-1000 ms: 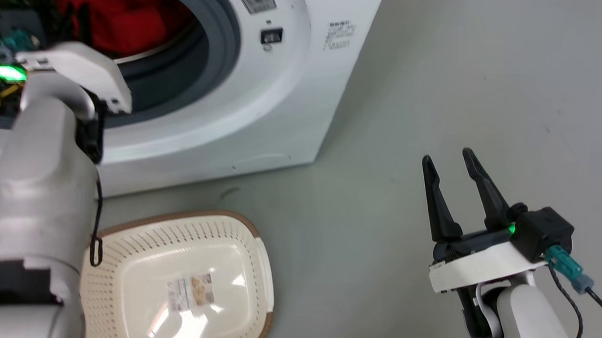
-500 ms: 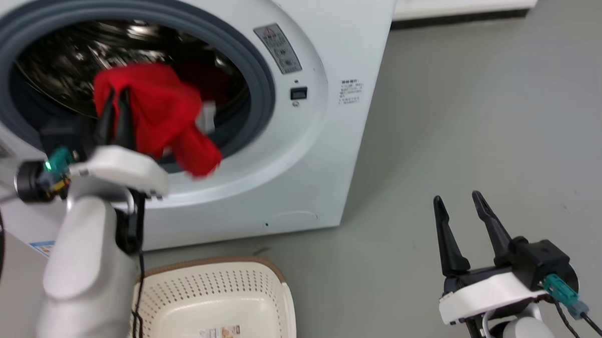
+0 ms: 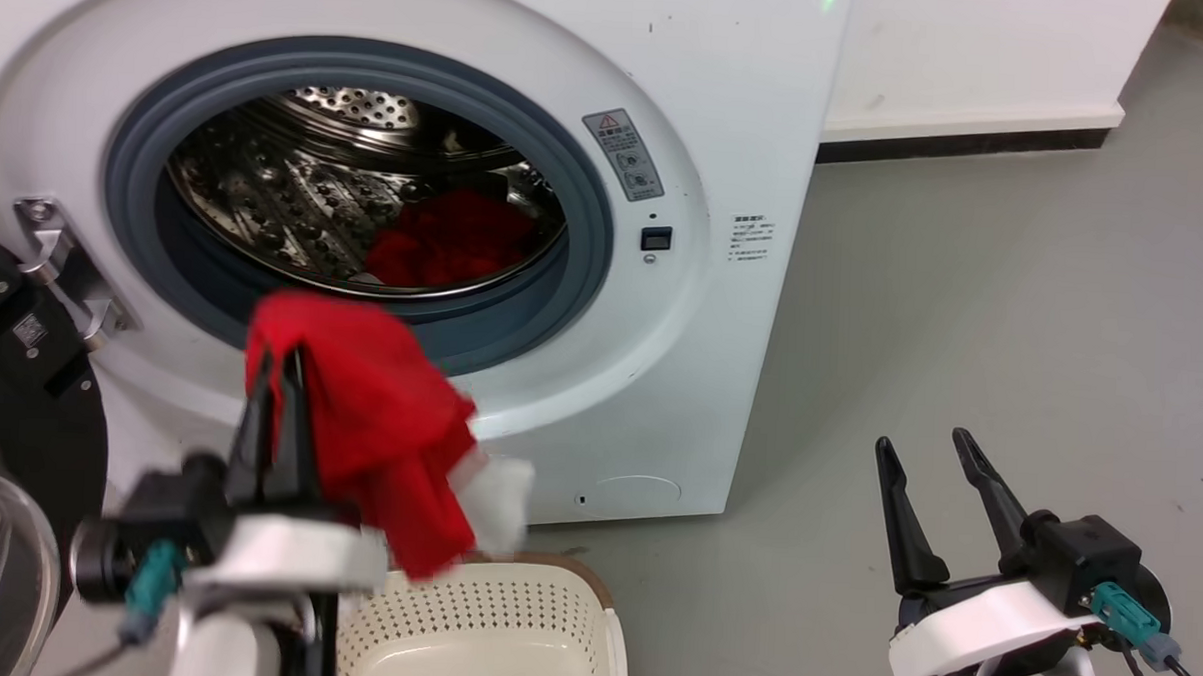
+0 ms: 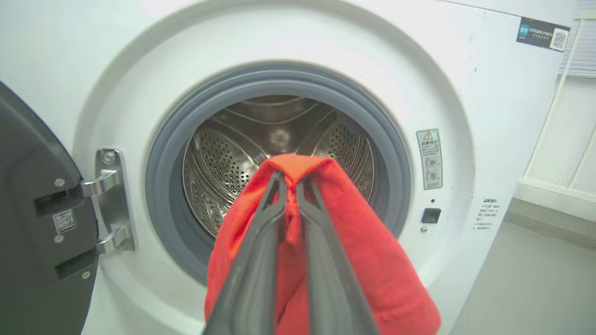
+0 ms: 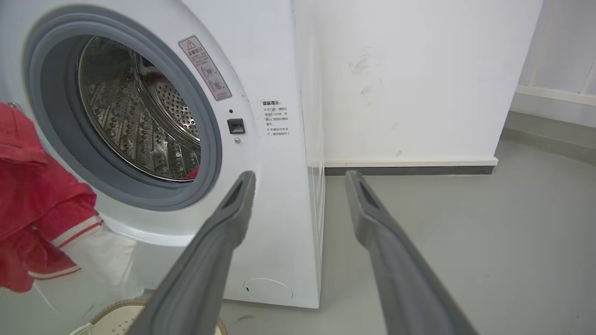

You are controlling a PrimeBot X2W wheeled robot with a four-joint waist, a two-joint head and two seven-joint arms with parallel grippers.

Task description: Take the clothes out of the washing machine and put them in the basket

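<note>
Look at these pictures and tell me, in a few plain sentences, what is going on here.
A two-armed robot is unloading a washing machine. Its left gripper is shut on a red garment, held outside the open door, still well above the basket on the floor and not yet in it. More red fabric lies in the drum. The right gripper is open and holds nothing, off to the side over the floor.
</note>
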